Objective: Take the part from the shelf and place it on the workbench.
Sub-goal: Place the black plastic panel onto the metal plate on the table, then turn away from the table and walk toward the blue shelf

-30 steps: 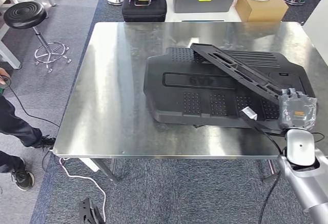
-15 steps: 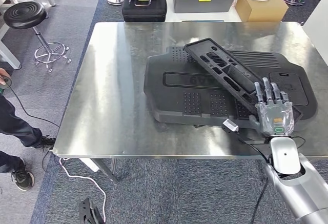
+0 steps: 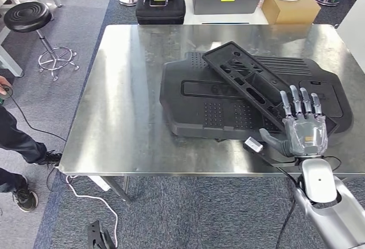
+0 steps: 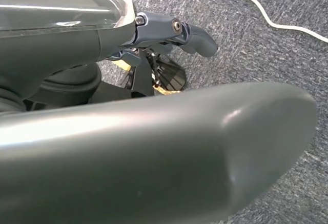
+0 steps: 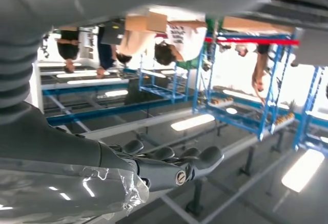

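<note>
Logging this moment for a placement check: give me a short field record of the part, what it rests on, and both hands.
part: long black slotted plastic panel, lying tilted
rests on: large black moulded cover on the steel workbench
right hand: palm down, fingers spread on the panel's near end, not visibly gripping
left hand: hanging over grey carpet, holding nothing
placed: apparently yes

Right hand (image 3: 304, 129) released part (image 3: 254, 86), fingers spread; part lies flatter.
</note>
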You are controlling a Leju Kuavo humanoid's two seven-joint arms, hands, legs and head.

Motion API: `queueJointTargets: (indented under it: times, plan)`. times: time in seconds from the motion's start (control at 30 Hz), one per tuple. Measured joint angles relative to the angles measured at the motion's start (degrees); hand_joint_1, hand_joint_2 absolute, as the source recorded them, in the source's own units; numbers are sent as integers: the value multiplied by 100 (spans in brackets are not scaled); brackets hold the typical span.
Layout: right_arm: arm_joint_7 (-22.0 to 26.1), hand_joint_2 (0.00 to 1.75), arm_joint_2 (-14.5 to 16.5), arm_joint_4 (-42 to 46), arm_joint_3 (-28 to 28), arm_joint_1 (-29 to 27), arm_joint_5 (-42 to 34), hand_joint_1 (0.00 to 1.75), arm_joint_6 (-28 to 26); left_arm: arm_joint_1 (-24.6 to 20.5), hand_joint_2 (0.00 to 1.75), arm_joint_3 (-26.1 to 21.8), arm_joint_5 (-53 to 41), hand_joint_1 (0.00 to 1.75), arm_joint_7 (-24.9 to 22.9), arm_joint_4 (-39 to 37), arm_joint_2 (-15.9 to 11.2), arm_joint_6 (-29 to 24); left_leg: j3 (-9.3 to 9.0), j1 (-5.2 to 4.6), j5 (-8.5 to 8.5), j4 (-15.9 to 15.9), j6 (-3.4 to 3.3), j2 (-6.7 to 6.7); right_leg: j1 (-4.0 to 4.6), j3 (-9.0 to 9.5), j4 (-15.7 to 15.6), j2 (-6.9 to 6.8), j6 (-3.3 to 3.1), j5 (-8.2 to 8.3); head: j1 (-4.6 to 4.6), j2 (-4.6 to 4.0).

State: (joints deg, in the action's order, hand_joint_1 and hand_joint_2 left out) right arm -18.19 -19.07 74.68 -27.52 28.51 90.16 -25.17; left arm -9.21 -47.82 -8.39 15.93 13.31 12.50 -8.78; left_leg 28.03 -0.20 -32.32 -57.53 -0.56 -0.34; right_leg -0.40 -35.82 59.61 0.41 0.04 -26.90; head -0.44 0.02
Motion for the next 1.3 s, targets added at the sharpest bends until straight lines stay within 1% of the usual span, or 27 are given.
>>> queueJointTargets:
  times: [0.07, 0.17, 0.23, 0.37, 0.67, 0.77, 0.87, 1.0, 1.1, 1.2, 1.27, 1.3]
  plan:
    - [228, 0, -16, 264, 94, -134, 0, 0, -79, 2, 0, 0, 0, 0, 22, 0, -1, -17, 1, 0, 0, 0, 0, 0, 0, 0, 0, -1, 0, 0, 0, 0]
    - [717, 0, 5, 700, 327, -346, -19, 0, -215, 6, 0, 0, 0, 0, 46, 0, -2, -25, 2, 0, 0, 1, 0, 0, -1, 1, 0, -2, 0, 0, 0, 0]
    - [931, 0, 36, 933, 481, -452, -133, 0, -233, 8, 0, -2, 0, 0, 55, 0, -2, -28, 2, 0, 0, 1, 0, 0, -1, 2, 0, -2, 0, 0, 0, 0]
    - [1194, 175, 92, 1316, 701, -634, -474, 0, -267, 15, 0, -7, 0, 0, 88, 0, -2, -38, 0, 0, 0, 1, 0, -1, -1, 3, 0, -2, 0, 0, 0, 0]
    - [1470, 175, 158, 2292, 1178, -1372, -1102, 0, -845, 48, 0, -13, 0, 0, 155, 0, -4, -101, 3, 0, -2, 2, 0, -10, -1, 3, -2, -6, 1, -2, 0, 0]
    - [1584, 175, 192, 2547, 1320, -1593, -1383, 0, -1175, 52, 0, -14, 0, 0, 135, 0, -4, -142, 3, -1, -2, 2, -1, -11, -1, 4, -3, -10, 1, -2, 0, 0]
    - [1831, 175, 252, 2874, 1539, -1894, -1726, 0, -1408, 60, 0, -15, 0, 0, 118, 0, -4, -221, 3, -1, -2, 2, -1, -11, -1, 5, -3, -10, 1, -2, 0, 0]
    - [2157, 175, 375, 3267, 1888, -2241, -2021, 0, -1447, 63, 0, -15, 0, 0, 119, 0, -4, -321, 3, -1, -4, 2, -3, -11, -1, 6, -3, -7, 2, -2, 0, 0]
    - [2359, 175, 463, 3435, 2074, -2402, -2194, 0, -1453, 64, 0, -15, 0, 0, 114, 0, -7, -368, 7, -14, -16, -27, -28, -11, -18, 6, -16, -9, 23, 9, -1, 0]
    - [2640, 175, 596, 3554, 2280, -2571, -2471, 0, -1457, 68, 0, -15, 0, 0, 99, 0, -9, -458, 14, -33, 8, -36, -65, -13, -36, 16, -37, -8, 70, 49, -4, 0]
    - [2725, 175, 645, 3616, 2405, -2654, -2598, 0, -1461, 67, 0, -15, 0, 0, 94, 1, -6, -501, -19, -7, 101, 57, -125, -2, -32, 23, -51, -3, 123, 40, -3, 0]
    - [2756, 175, 661, 3633, 2465, -2684, -2646, 0, -1464, 65, 0, -15, 1, 0, 91, 1, -4, -518, -34, 14, 150, 113, -159, 9, -27, -4, 24, -3, 149, -42, -1, 0]
